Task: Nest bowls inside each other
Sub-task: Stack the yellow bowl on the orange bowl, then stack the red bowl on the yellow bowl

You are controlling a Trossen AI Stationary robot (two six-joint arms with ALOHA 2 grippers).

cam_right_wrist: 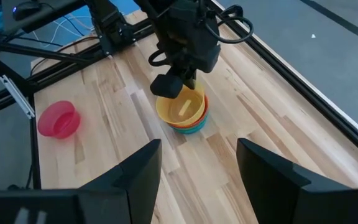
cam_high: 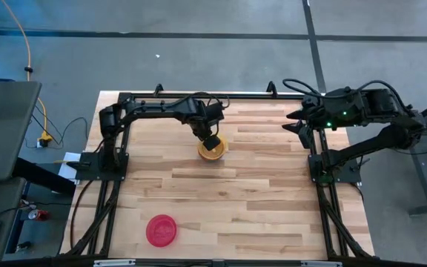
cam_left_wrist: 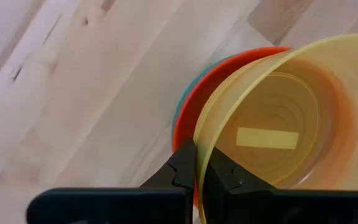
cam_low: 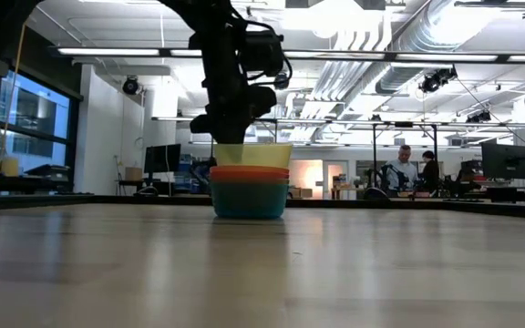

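Beyond the far edge of the wooden table [cam_high: 258, 200], the low view looks into a large open workshop with ceiling lights, ducts and monitors, where two people [cam_low: 412, 170] stand at benches in the right middle of the frame. In the overhead picture the table fills the centre, ringed by a dark metal frame [cam_high: 117, 159], with grey floor all around.

Reaching in from the upper left of the overhead picture, the left arm [cam_high: 161, 108] ends over the bowl stack [cam_high: 213, 149] just above the centre of the table. Folded at the upper right, the right arm [cam_high: 362, 111] waits by the table's edge, and its gripper [cam_right_wrist: 197, 165] has its fingers partly open with nothing between them.

At the stack, the left gripper [cam_left_wrist: 201, 177] is clamped on the rim of the yellow bowl [cam_left_wrist: 278, 118], one finger inside the wall and one outside. That yellow bowl sits on top, inside an orange bowl [cam_low: 249, 171], which rests in a teal-blue bowl [cam_low: 249, 198] standing on the wood.

Well apart from them, a pink-red bowl [cam_high: 161, 230] stands alone at the lower left of the overhead picture.
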